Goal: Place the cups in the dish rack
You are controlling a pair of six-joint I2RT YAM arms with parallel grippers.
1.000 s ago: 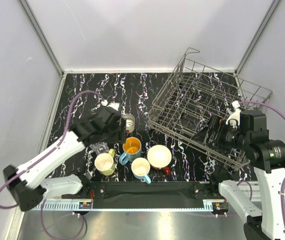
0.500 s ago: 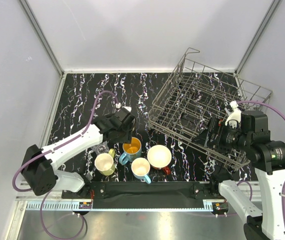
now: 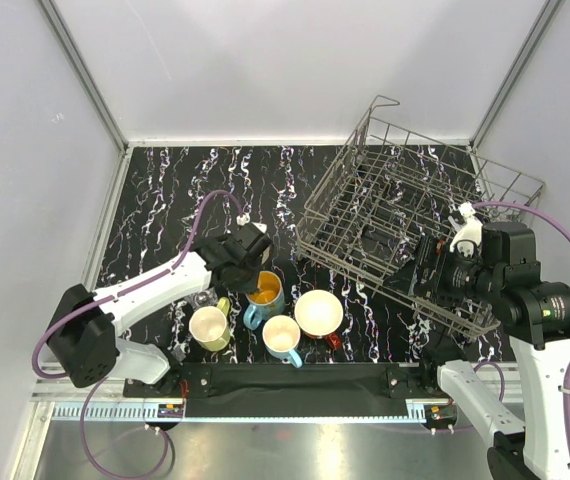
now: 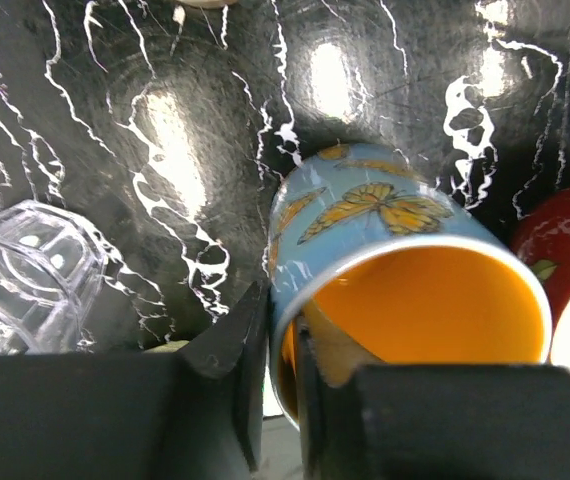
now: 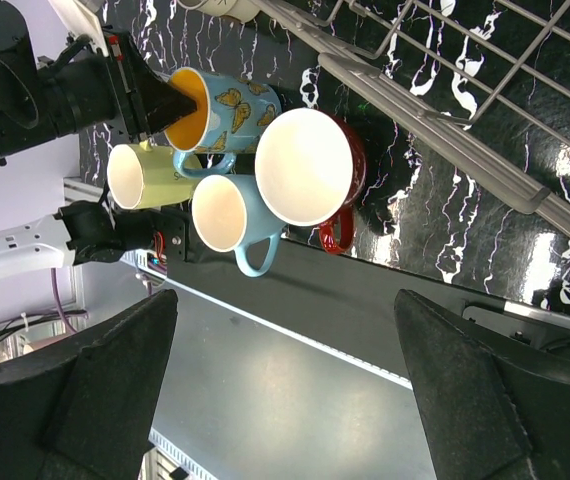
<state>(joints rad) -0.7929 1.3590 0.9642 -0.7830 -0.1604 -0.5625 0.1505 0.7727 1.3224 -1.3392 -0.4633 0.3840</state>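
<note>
My left gripper (image 3: 249, 272) (image 4: 280, 370) is shut on the rim of the teal butterfly mug (image 3: 264, 293) (image 4: 395, 250), one finger inside its orange interior and one outside. The mug leans in the grip. Beside it stand the yellow-green mug (image 3: 209, 328), the light-blue mug (image 3: 282, 338), the wide red mug (image 3: 319, 313) and the clear tumbler (image 3: 202, 297) (image 4: 25, 275). The dish rack (image 3: 405, 215) sits tilted at the right. My right gripper (image 3: 430, 270) (image 5: 285, 390) hangs open and holds nothing, by the rack's near side.
The cups cluster tightly at the table's near edge, next to the black front rail (image 3: 295, 380). White walls close in the dark marbled table (image 3: 165, 190). The rack's near corner lies under the right arm's wrist.
My left gripper came down on the teal mug and closed on its rim, tipping it. The right arm has barely moved.
</note>
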